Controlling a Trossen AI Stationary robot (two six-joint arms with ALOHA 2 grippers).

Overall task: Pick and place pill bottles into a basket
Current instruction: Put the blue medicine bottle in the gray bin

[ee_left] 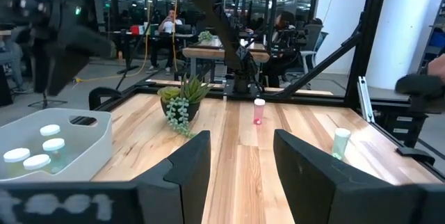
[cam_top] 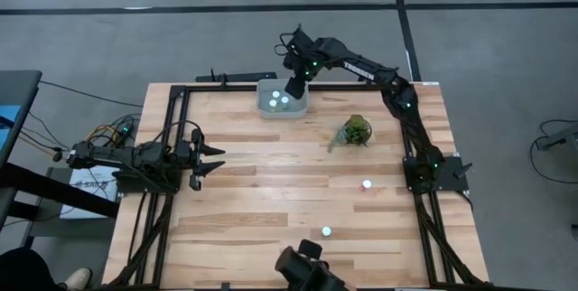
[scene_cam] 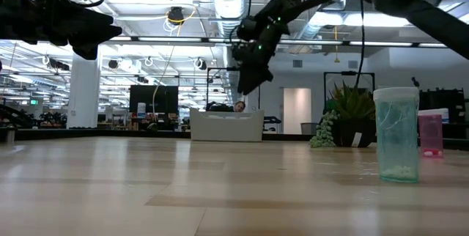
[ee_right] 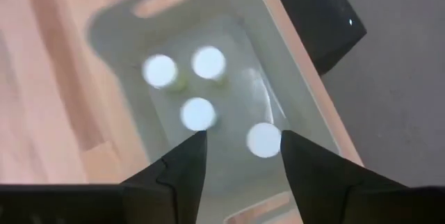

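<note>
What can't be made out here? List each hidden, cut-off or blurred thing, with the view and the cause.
- Basket contents, high view: the right gripper above covers part of them, so the count fails there.
- Basket inside, low view: its wall hides every bottle.
- Bottle labels: too small in all views; caps blurred in the right wrist view.
- Left gripper, left wrist view: lower parts of the fingers cut off by the picture's edge.

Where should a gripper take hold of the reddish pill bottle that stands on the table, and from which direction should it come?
The reddish pill bottle stands upright with its white cap up and clear wood all around it. A grip on the round body just under the cap, coming straight down from above, looks best. The right gripper, open over the basket, is on its side of the table.
</note>
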